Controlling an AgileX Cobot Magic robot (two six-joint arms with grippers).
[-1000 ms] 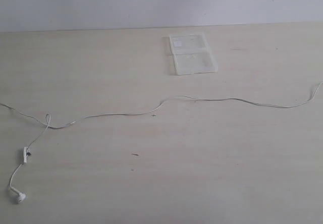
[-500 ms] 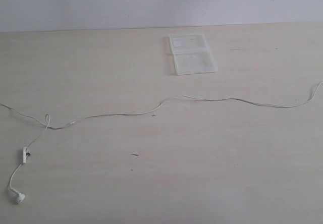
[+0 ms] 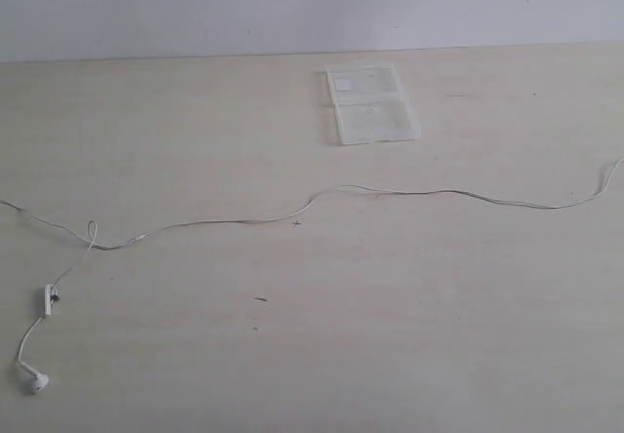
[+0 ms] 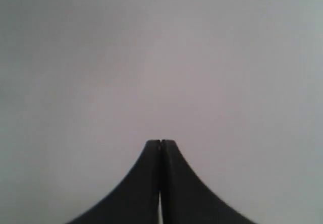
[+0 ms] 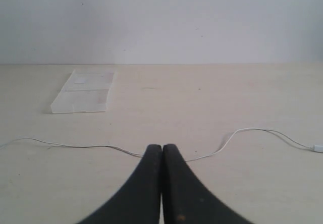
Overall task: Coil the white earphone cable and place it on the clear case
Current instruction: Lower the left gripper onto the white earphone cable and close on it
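Thin white earphone cable (image 3: 244,221) lies uncoiled in a wavy line across the pale wood-grain table (image 3: 390,335), well apart from the flat, two-panel, translucent clear case (image 3: 371,104) by the far edge; smooth black left gripper (image 4: 160,142) and right gripper (image 5: 162,146) both pressed together, holding nothing.

Bright, diffuse, even light; faint soft shadows on worktop (image 3: 439,335). Washed-out, low contrast, slightly soft and grainy. Left wrist view dimmer toward 10 o'clock.
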